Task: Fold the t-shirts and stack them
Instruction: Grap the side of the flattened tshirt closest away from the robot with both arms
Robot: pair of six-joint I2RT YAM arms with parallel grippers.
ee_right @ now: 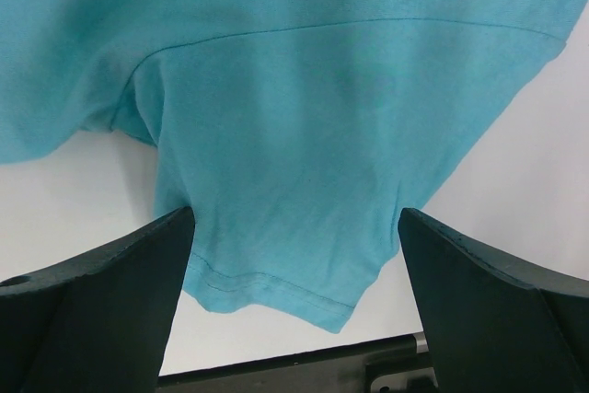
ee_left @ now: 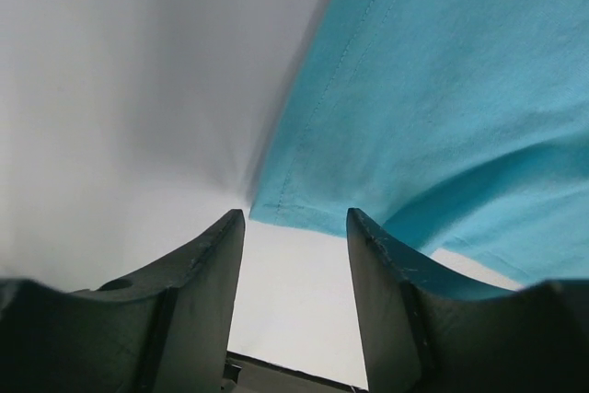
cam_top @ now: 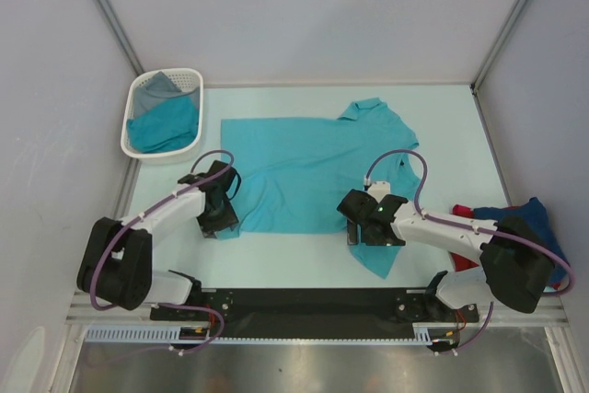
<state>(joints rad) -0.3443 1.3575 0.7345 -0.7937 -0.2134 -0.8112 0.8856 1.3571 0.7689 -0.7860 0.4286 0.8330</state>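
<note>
Parted and holding nothing, the left pincer (ee_left: 294,218) is poised low over the bench (ee_left: 110,89). The hemmed lower corner of the teal t-shirt (ee_left: 442,89) lies just ahead of its tips, not yet between them. Opened wide, the right pincer (ee_right: 294,213) is set astride the shirt's near sleeve, whose stitched cuff lies between the fingers without being gripped. Beyond both pincers the shirt is spread flat across the middle of the bench. It is judged to be light, limp and quick to sag or wrinkle once lifted. A firm pinch at the hem corner and at the sleeve, pressed down to the bench so that both layers are caught, is judged the soundest hold.
</note>
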